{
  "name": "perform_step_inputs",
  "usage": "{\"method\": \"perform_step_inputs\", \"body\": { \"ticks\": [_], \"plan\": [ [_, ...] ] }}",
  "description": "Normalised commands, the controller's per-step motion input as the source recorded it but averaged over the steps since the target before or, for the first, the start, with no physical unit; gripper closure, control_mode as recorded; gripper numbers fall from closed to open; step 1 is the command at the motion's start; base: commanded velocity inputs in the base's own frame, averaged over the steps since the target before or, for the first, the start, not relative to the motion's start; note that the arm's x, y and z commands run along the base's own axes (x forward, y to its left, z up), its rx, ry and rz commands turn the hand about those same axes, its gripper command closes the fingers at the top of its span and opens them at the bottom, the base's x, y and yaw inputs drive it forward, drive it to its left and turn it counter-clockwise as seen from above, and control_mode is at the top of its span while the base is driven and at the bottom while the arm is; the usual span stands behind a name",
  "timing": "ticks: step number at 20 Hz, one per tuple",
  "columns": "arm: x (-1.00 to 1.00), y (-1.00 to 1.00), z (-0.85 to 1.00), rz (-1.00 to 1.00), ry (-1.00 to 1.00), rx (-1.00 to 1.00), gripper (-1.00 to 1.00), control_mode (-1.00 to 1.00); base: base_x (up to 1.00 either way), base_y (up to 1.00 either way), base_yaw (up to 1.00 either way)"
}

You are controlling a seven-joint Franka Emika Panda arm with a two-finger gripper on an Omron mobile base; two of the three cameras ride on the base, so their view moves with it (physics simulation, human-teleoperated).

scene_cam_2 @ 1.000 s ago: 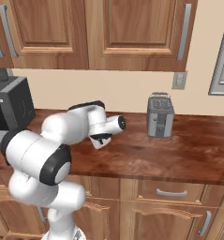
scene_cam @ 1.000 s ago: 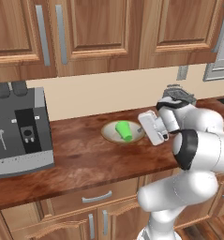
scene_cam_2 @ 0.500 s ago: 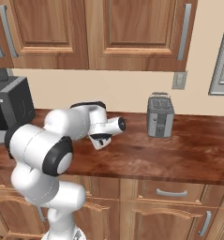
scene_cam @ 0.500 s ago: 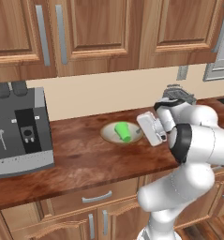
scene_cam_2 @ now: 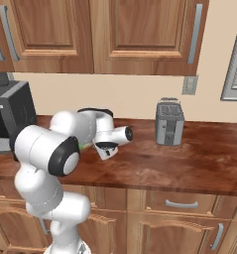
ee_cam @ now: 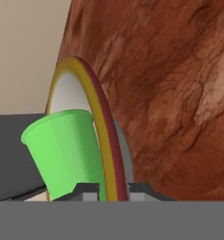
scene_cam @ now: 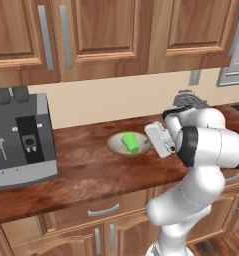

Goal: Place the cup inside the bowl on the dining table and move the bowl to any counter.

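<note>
Fingertips of our gripper (ee_cam: 106, 189) sit nearly closed, one on each side of the rim of the bowl (scene_cam: 114, 145), so we read this as a pinch on the bowl's near edge. From the hand camera the rim runs straight up between the two tips, with the cup (ee_cam: 66, 152) lying on its side inside the bowl, mouth tilted away from the hand.

From the left base camera, the bowl appears to rest on the counter (scene_cam: 91, 175), or just above it, with the cup (scene_cam: 130, 142) in it, between the coffee machine (scene_cam: 21, 140) and the toaster (scene_cam_2: 169, 122). We cannot tell from these views whether the bowl's base is fully down on the wood.

Our judgement is that the cup step is done and the bowl is at its place, so what remains is a clean set-down and release. To do that well we should settle the bowl flat before opening, part the fingers only enough to clear the rim, and withdraw along the rim's line so it does not tip or spill the loose cup.
</note>
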Motion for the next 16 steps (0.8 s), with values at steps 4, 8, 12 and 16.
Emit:
{"method": "perform_step_inputs", "body": {
  "ticks": [4,8,12,16],
  "plan": [
    [0.11,0.00,-0.17,0.00,0.00,0.00,1.00,-1.00,0.00,0.00,0.00],
    [0.11,0.00,-0.17,0.00,0.00,0.00,1.00,-1.00,0.00,0.00,0.00],
    [0.13,0.00,-0.15,0.00,0.00,0.00,1.00,-1.00,0.00,0.00,0.00],
    [0.10,0.00,-0.17,0.00,0.00,0.00,1.00,-1.00,0.00,0.00,0.00]
  ]
}}
